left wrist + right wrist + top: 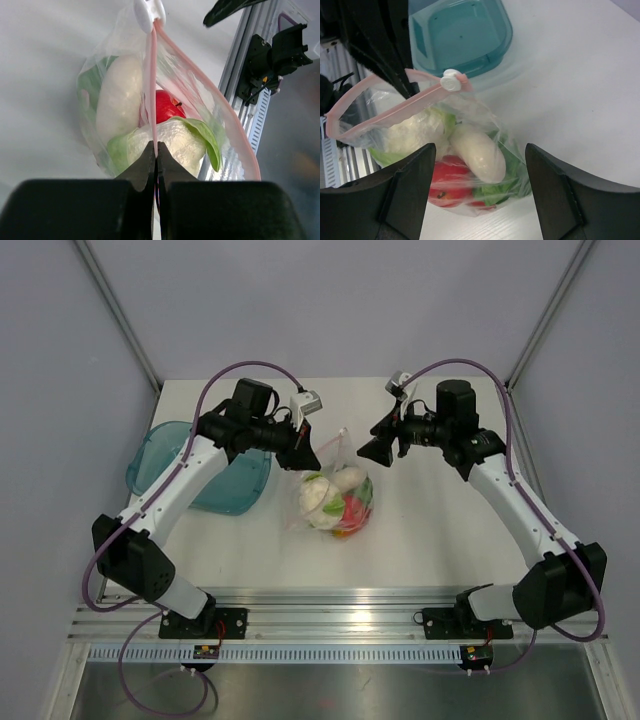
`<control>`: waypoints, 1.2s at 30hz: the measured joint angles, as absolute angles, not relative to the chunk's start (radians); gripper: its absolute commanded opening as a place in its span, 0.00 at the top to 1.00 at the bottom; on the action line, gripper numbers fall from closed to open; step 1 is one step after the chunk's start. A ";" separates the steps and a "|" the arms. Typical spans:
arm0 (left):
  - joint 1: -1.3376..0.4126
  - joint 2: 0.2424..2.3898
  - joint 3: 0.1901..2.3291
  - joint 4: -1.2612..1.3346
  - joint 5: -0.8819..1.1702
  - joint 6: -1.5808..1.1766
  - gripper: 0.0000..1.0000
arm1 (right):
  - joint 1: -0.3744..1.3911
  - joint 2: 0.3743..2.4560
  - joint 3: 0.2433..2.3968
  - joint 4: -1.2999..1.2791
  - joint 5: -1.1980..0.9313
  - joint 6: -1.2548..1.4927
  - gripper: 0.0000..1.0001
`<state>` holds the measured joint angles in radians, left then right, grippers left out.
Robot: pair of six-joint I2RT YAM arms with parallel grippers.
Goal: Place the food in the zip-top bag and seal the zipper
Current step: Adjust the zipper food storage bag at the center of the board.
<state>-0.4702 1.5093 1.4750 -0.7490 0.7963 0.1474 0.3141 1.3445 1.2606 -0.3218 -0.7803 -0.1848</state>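
Note:
The clear zip-top bag (312, 517) sits mid-table, holding the food: a whitish piece (120, 97), a red round one (165, 106) and green leaves (200, 132). My left gripper (305, 455) is shut on the pink zipper (151, 75) and holds the bag's top edge up; its fingertips (155, 150) pinch the strip. The white slider (148, 12) sits at the far end. Beside the pinched strip the zipper gapes open in a loop (235, 135). My right gripper (378, 450) is open and empty, hanging just right of the bag (520, 150), its jaws wide apart (480, 165).
The teal translucent bowl (160, 455) stands left of the bag, under the left arm, and looks empty in the right wrist view (465, 30). The metal rail (330, 625) with the arm bases runs along the near table edge.

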 measured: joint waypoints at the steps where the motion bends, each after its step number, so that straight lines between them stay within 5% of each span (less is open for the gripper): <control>1: -0.470 1.518 1.488 -0.755 0.802 0.156 1.00 | 0.314 1.361 1.262 -0.327 -0.819 -0.209 0.19; 20: -0.469 1.594 1.557 -0.810 0.850 0.203 1.00 | 0.314 1.611 1.470 -0.471 -1.129 -0.389 0.26; 27: -0.469 1.608 1.570 -0.815 0.865 0.211 1.00 | 0.317 1.687 1.530 -0.511 -1.174 -0.390 0.37; 36: -0.469 1.641 1.603 -0.818 0.868 0.209 1.00 | 0.327 1.689 1.518 -0.523 -1.213 -0.364 0.97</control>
<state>-0.4694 1.6405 1.6028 -0.8177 0.8684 0.2092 0.3275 1.6894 1.5185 -0.5232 -1.2133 -0.3641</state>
